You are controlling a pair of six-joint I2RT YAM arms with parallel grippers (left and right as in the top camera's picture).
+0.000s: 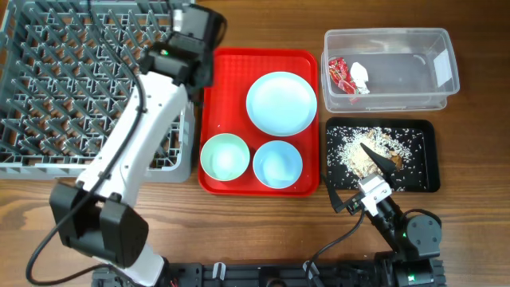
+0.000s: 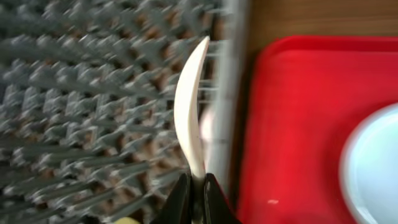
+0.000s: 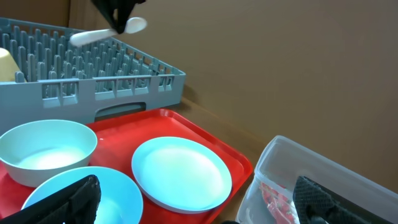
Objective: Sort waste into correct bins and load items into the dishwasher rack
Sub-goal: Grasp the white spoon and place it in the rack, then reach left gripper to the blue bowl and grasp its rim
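My left gripper (image 2: pixel 196 193) is shut on a white plastic utensil (image 2: pixel 188 106), fork or spoon I cannot tell, above the right edge of the grey dishwasher rack (image 1: pixel 72 88). The right wrist view shows the utensil (image 3: pixel 102 32) held over the rack (image 3: pixel 112 78), with a yellow-green cup (image 3: pixel 5 64) in the rack. The pale blue plate (image 1: pixel 280 102) and two bowls (image 1: pixel 225 155) (image 1: pixel 277 163) sit on the red tray (image 1: pixel 219 72). The clear tub (image 1: pixel 414 80) holds the red wrapper (image 1: pixel 343 76) and white wrapper (image 1: pixel 361 76). Rice scraps (image 1: pixel 351 147) lie in the black tray (image 1: pixel 426 159). My right gripper (image 1: pixel 356 179) is open and empty at that tray's near left corner.
The left arm (image 1: pixel 135 143) stretches over the rack's right side. The right arm's base (image 1: pixel 414 235) is at the table's front edge. A brown wall (image 3: pixel 280 62) stands behind the table.
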